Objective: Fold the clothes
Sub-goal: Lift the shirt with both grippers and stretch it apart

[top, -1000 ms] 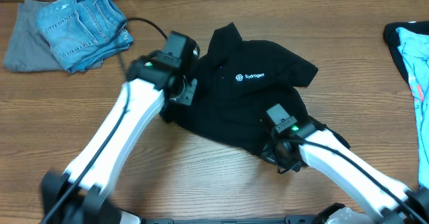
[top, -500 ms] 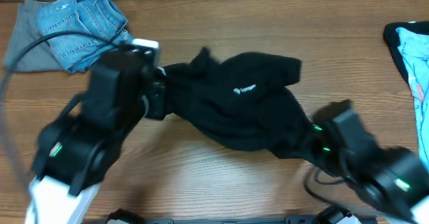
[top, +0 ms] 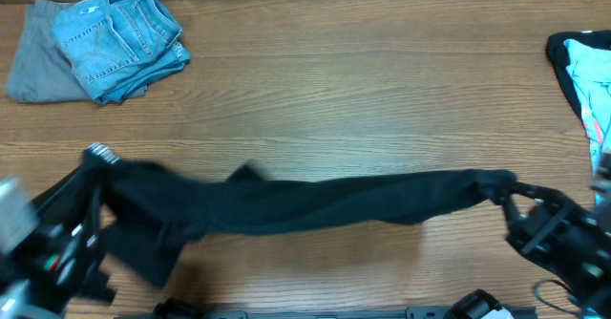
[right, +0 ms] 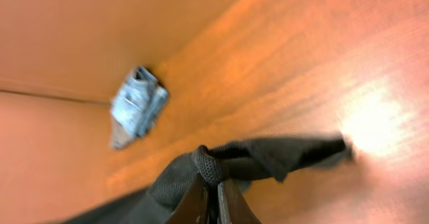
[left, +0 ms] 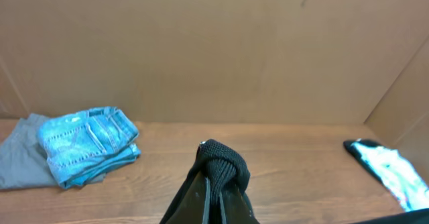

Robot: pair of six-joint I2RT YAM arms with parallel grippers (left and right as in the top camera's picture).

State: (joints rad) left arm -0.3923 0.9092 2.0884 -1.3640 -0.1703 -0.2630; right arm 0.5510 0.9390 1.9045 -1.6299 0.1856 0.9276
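Black fabric stretches as a long band across the near part of the wooden table point(top: 363, 90): the black garment point(top: 315, 204) is pulled out between the 2 arms, from the near left to the near right. The left end effector point(top: 98, 159) is closed on its left end, where the cloth bunches and drops in a wider fold. In the left wrist view, a rolled bit of black cloth sits pinched between the closed fingers. The right end effector point(top: 509, 191) is also closed, gripping the right end; its wrist view shows a knob of cloth squeezed at the tips. I cannot tell whether the middle of the garment touches the table. Light blue jeans point(top: 119, 37) lie folded at the far left, on top of a grey cloth point(top: 33, 75). A light blue and black cloth point(top: 580, 66) lies at the far right edge.
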